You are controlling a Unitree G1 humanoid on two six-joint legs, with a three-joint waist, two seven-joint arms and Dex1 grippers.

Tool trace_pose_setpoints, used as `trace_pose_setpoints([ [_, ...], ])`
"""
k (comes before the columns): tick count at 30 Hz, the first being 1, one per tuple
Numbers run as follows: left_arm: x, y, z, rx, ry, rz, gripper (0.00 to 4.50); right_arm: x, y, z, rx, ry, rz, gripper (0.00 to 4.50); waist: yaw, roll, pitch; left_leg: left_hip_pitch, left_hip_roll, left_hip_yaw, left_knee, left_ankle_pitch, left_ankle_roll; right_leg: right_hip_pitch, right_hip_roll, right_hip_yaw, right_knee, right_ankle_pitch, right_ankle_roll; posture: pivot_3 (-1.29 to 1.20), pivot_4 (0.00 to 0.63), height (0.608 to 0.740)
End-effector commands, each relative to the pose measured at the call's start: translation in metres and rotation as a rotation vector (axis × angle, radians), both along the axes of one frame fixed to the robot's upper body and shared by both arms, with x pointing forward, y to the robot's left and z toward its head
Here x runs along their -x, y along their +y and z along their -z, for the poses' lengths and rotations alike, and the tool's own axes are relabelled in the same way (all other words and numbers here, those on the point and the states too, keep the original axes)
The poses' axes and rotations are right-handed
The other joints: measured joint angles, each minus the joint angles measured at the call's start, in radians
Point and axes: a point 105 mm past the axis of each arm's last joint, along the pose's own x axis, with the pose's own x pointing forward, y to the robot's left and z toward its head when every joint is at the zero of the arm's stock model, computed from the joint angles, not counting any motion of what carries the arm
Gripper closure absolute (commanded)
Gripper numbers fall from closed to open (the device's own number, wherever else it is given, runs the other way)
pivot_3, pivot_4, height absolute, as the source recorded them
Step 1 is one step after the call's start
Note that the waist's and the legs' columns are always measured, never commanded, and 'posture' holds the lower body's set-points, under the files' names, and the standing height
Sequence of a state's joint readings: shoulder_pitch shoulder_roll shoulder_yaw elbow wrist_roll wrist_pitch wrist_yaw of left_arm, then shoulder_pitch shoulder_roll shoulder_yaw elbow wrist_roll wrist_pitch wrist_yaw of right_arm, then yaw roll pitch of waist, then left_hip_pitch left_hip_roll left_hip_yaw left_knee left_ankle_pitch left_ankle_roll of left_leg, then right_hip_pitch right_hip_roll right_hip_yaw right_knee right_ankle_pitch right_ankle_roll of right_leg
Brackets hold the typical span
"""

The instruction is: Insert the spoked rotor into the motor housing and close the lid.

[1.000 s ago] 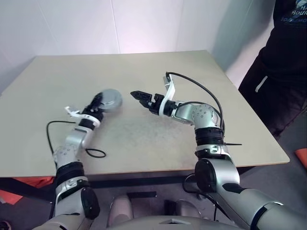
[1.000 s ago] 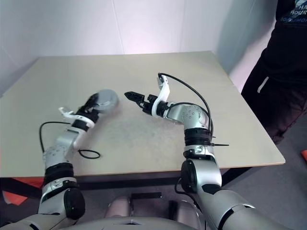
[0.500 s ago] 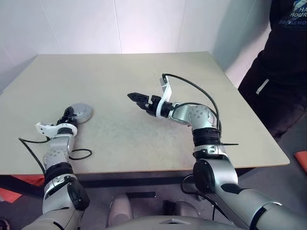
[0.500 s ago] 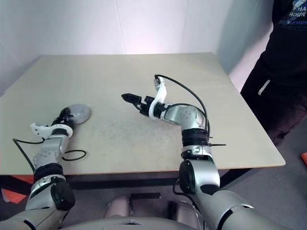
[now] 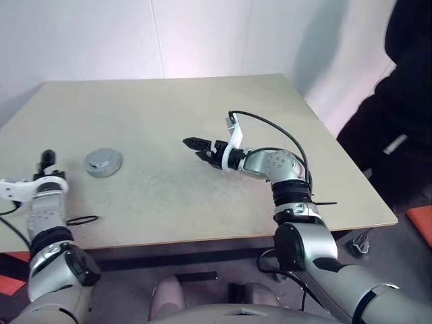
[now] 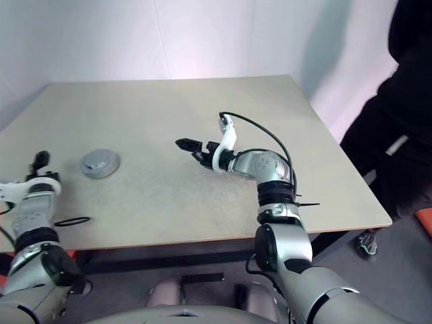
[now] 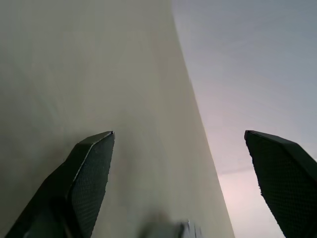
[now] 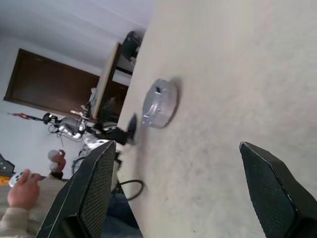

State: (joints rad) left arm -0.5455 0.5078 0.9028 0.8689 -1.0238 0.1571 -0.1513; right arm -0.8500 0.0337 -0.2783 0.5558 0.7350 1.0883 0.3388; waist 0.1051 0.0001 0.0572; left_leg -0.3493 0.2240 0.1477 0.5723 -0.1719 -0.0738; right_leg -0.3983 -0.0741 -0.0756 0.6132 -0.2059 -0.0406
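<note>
Black fingers of the left gripper [image 5: 46, 159] sit spread and empty at the far left edge of the frame, just off the table [image 5: 202, 108], which I'd guess means it let go. Right beside it, left of centre, the lid [image 5: 103, 161] looks seated on the motor housing, so the assembly seems closed up. Mid-frame, the right gripper [image 5: 193, 145] hovers wide open with nothing in it, probably just standing by.

No legible text, labels, brands or numbers anywhere: table [image 5: 202, 115], lid [image 5: 103, 161] and both arms are unmarked; the person's dark clothing [image 5: 412, 88] carries no readable print.
</note>
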Motion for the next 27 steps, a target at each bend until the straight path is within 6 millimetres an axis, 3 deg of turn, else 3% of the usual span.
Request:
trace_pose_setpoints([
  [1,-0.011,0.003,-0.039,-0.154,-0.059,0.026,0.01,-0.012,0.001,-0.030,0.017,-0.213,0.031,0.00,0.012,0.000,0.000,0.000,0.000,0.000,0.000,0.000,0.000,0.000,0.000,0.000,0.000,0.000,0.000,0.00,0.000,0.740],
  [4,-0.033,-0.031,-0.060,-0.337,-0.072,0.177,0.01,-0.023,-0.012,-0.042,0.136,-0.502,0.133,0.00,0.032,0.000,0.000,-0.001,0.000,0.000,0.000,0.000,0.000,0.001,-0.001,0.000,0.000,0.000,0.000,0.00,0.000,0.740],
  [7,-0.056,-0.091,-0.076,-0.564,-0.072,0.400,0.01,-0.032,-0.035,-0.043,0.313,-0.728,0.205,0.00,0.052,-0.004,0.000,-0.001,0.000,0.000,0.001,0.000,0.000,0.004,-0.003,-0.002,0.000,0.000,0.000,0.00,0.000,0.740],
  [9,-0.065,-0.136,-0.082,-0.726,-0.068,0.552,0.01,-0.030,-0.050,-0.039,0.352,-0.754,0.147,0.00,0.053,-0.005,0.001,-0.001,-0.001,0.001,0.003,0.000,0.000,0.006,-0.005,-0.002,0.000,0.000,0.001,0.00,0.000,0.740],
  [13,-0.067,-0.213,-0.077,-1.000,-0.056,0.806,0.01,-0.023,-0.081,-0.032,0.473,-0.847,0.063,0.00,0.045,-0.005,0.001,0.000,-0.002,0.001,0.004,0.000,0.001,0.009,-0.006,-0.002,-0.001,0.001,0.000,0.00,0.000,0.740],
  [14,-0.063,-0.243,-0.072,-1.097,-0.069,0.918,0.01,-0.022,-0.096,-0.024,0.563,-0.881,0.032,0.00,0.044,-0.005,0.001,0.000,-0.001,0.001,0.004,0.000,0.001,0.009,-0.006,-0.002,0.000,0.001,-0.001,0.00,0.000,0.740],
  [16,-0.053,-0.282,-0.060,-1.236,-0.083,1.088,0.01,-0.016,-0.122,-0.004,0.733,-0.908,-0.050,0.00,0.044,-0.004,0.001,0.000,0.000,0.001,0.004,0.000,0.001,0.008,-0.003,-0.002,0.000,0.003,-0.005,0.00,0.000,0.740],
  [18,-0.045,-0.296,-0.047,-1.313,-0.068,1.185,0.01,-0.012,-0.141,0.014,0.838,-0.895,-0.097,0.00,0.040,-0.003,0.002,-0.001,0.000,0.001,0.004,0.000,0.001,0.007,-0.003,-0.002,0.000,0.003,-0.006,0.00,0.000,0.740],
  [22,-0.040,-0.293,-0.023,-1.371,0.001,1.243,0.01,-0.016,-0.167,0.022,0.928,-0.866,-0.036,0.00,0.008,-0.001,0.003,-0.003,0.002,0.002,0.004,-0.001,0.002,0.005,0.000,-0.001,0.001,0.001,-0.008,0.00,0.000,0.740],
  [27,-0.038,-0.288,-0.015,-1.369,0.021,1.260,0.01,-0.023,-0.174,0.018,0.953,-0.874,0.031,0.00,-0.004,0.001,0.003,-0.002,0.001,0.002,0.005,-0.003,0.005,0.004,-0.001,-0.001,0.004,0.000,-0.006,0.00,0.000,0.740],
])
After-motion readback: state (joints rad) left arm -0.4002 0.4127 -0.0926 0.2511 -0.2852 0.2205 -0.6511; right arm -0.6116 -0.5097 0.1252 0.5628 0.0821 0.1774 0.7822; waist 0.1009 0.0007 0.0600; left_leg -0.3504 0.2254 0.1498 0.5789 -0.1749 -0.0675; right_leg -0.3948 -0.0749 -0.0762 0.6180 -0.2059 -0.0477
